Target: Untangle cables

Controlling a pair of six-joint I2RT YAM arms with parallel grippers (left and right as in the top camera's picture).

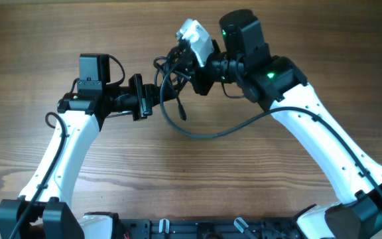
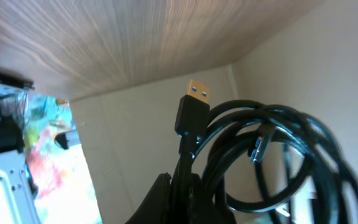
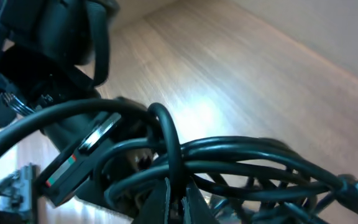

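Observation:
The cables form a black tangle held above the table between my two grippers. My left gripper reaches in from the left, shut on one cord just below its USB plug, which has a gold and blue tip; looped cords hang to the right of it. In the left wrist view the left gripper pinches that cord. My right gripper comes in from the right, and in its wrist view the right gripper is shut on a single upright strand of the bundle.
The right arm's own long black camera cable curves over the wooden table near the tangle, which has a small plug end dangling. The left gripper's body sits close in front of the right wrist camera.

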